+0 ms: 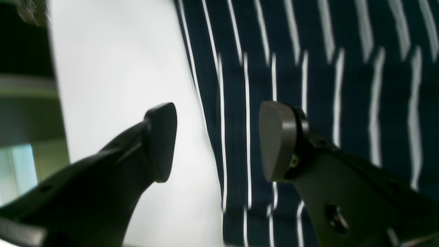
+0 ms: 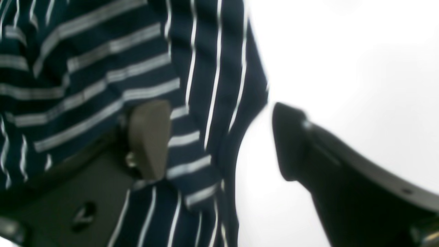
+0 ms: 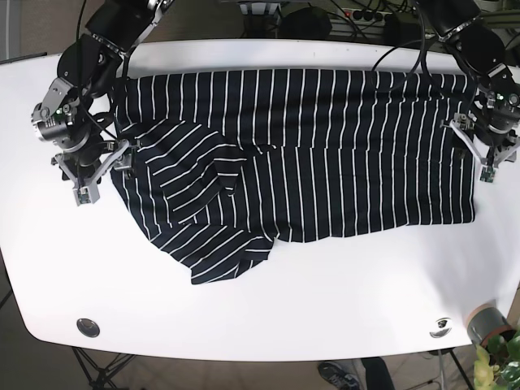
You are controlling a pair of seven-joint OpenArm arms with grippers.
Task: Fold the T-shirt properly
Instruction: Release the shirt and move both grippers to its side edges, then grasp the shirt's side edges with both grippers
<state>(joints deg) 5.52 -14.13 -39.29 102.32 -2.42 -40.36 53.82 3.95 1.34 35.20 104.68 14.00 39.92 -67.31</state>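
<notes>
1. Roughly mid-fold: T-shirt [image 3: 309,154] lies on the white table [image 3: 341,309], spread across its far half, one sleeve flap doubled over the body at base-view left, lower corner rumpled.
2. Left gripper [image 1: 217,142] spread wide, straddling the shirt's side edge at base-view right; nothing held.
3. Right gripper [image 2: 221,140] also wide, one finger over the striped cloth, the other over bare table; no pinch yet.
4. Left to do: grab both edges, fold body over, square it up.
5. No brand, label or writing readable.
</notes>
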